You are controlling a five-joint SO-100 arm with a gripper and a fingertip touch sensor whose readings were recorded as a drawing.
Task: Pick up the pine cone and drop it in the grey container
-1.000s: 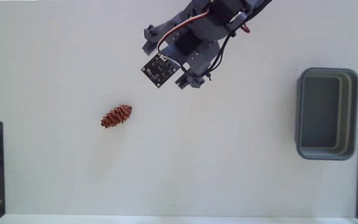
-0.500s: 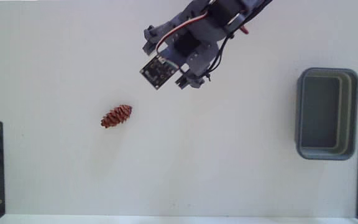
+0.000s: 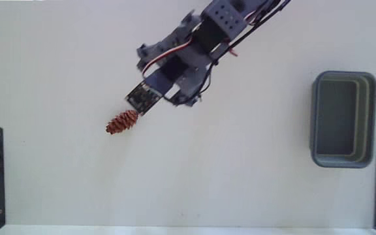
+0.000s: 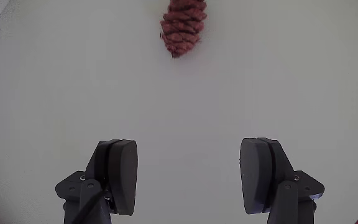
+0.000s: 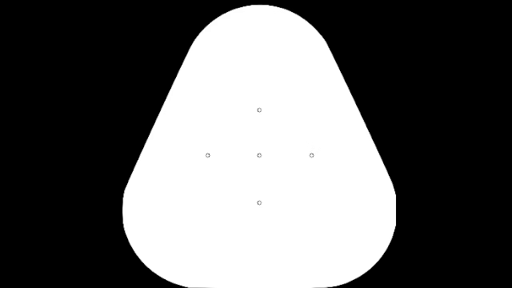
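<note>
The arm reaches in from the top of the fixed view, and its gripper (image 4: 188, 177) hangs over bare table with the jaws spread wide and nothing between them. The pine cone (image 3: 122, 122) lies on its side on the white table (image 3: 227, 176), just beyond the gripper's tip; in the wrist view the pine cone (image 4: 184, 27) sits at the top edge, a touch left of the line running midway between the two fingers (image 4: 120, 175), with a fair stretch of clear table between.

The step in hand looks to me like the approach. To do it well, I'd say the gripper should carry on forward along its present line until the cone sits squarely between the pads, nudging slightly toward the left of the wrist view so neither finger clips it on the way in. The cone's long axis points roughly along the gripper's line of travel, so closing across its narrow waist seems the natural grip (scales are rough, so it should not slip much, though a round body like that may roll if one pad lands first). Coming down low before closing would help.

The grey container (image 3: 343, 119) stands well away from the pine cone, far off toward the right edge of the fixed view. Its darker inside shows nothing in it.
</note>
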